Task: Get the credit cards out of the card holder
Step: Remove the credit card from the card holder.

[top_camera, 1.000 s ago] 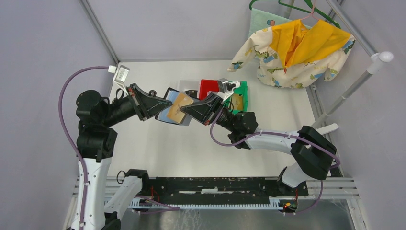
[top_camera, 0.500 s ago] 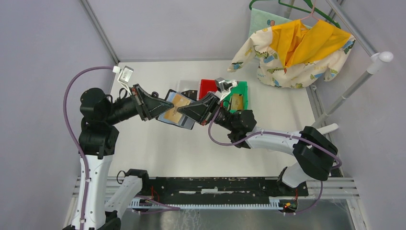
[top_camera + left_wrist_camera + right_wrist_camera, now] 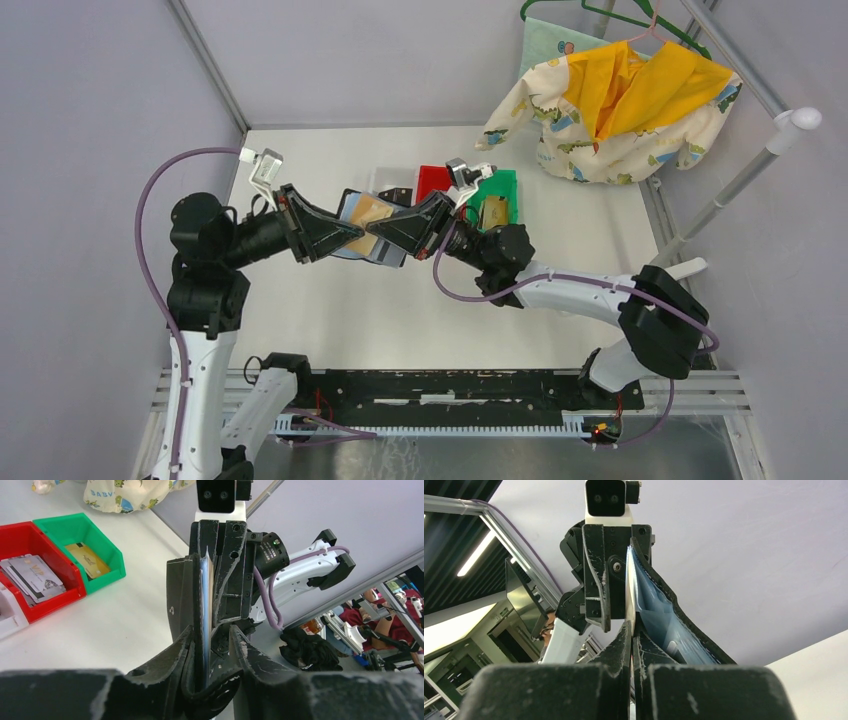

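I hold the card holder (image 3: 383, 250) in the air over the table's middle, open, its blue-grey inside up. My left gripper (image 3: 352, 236) is partly open around its left edge, closing. My right gripper (image 3: 392, 226) is shut on a tan-gold credit card (image 3: 368, 210) that lies against the holder's inside. In the left wrist view the holder (image 3: 205, 600) stands edge-on between my left gripper's (image 3: 210, 632) fingers, with the right gripper just beyond. In the right wrist view my right gripper (image 3: 630, 630) pinches the thin card edge (image 3: 629, 595); the holder's blue pockets (image 3: 659, 612) curve off to the right.
A white bin (image 3: 390, 183), a red bin (image 3: 432, 178) and a green bin (image 3: 506, 190) stand in a row behind the grippers. The red bin (image 3: 52, 597) holds silvery-grey cards (image 3: 32, 575), the green bin (image 3: 107, 550) a gold card (image 3: 89, 560). A child's garment (image 3: 620, 100) hangs at the back right.
My left gripper has moved slightly down. Less of the tan-gold card shows between the two grippers.
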Available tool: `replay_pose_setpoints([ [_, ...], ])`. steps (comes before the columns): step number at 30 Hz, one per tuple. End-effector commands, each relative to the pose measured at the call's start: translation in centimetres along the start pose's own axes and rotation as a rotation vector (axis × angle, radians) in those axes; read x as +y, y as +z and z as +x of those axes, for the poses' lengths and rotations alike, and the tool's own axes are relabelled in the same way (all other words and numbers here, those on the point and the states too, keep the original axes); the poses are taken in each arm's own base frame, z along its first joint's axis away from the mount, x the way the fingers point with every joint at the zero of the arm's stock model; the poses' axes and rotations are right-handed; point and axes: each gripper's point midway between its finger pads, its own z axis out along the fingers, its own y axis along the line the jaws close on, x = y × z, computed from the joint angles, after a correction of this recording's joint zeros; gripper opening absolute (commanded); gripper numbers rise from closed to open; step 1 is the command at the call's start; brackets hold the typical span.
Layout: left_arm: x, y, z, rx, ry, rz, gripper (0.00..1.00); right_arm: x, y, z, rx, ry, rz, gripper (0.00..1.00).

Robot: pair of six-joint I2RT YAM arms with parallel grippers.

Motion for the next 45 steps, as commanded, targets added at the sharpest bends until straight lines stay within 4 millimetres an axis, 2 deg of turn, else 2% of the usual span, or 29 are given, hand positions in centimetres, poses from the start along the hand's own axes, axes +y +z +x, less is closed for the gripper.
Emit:
replay_pose_setpoints([
  [1,-2.8,-0.9,1.4,0.061,0.049,0.114,0.32,3.1,1.5,-4.3,-0.126,-0.073,-0.062,0.0],
  [6,-3.5,-1.1,1.4,0.072,0.061,0.139,0.3,3.0,1.1,-4.8,-0.145,-0.087,-0.049,0.0],
  [10,-3.8,-1.1,1.2,0.074,0.071,0.15,0.08,2.9,1.0,-4.4,-0.121,-0.097,-0.046,0.0],
  [11,-3.8,-1.1,1.1,0.074,0.074,0.151,0.04,2.9,1.0,-4.2,-0.114,-0.097,-0.049,0.02],
  [12,-3.9,-1.1,0.9,0.071,0.078,0.152,0.02,2.8,0.9,-4.1,-0.108,-0.091,-0.051,0.09],
  [14,-4.0,-1.0,0.5,0.065,0.081,0.149,0.02,3.1,0.4,-3.7,-0.1,-0.072,-0.078,0.2],
  [18,-4.3,-0.9,0.1,0.065,0.06,0.16,0.02,4.5,-0.7,-3.1,-0.093,-0.029,-0.168,0.3],
  [22,-4.6,-0.9,0.0,0.066,0.055,0.176,0.02,5.1,-1.2,-2.8,-0.093,0.004,-0.22,0.22],
  [25,-4.7,-0.9,-0.1,0.063,0.052,0.177,0.02,5.4,-1.4,-2.7,-0.09,0.02,-0.239,0.22],
  [33,-5.4,-1.0,-0.8,0.045,0.049,0.189,0.02,6.4,-2.5,-2.2,-0.06,0.018,-0.273,0.24],
  [39,-5.5,-0.9,-1.3,0.029,0.047,0.186,0.02,6.5,-1.9,-1.5,-0.024,0.02,-0.277,0.31],
  [45,-5.6,-0.9,-1.5,0.022,0.055,0.184,0.02,6.6,-1.3,-0.8,-0.001,0.01,-0.281,0.32],
])
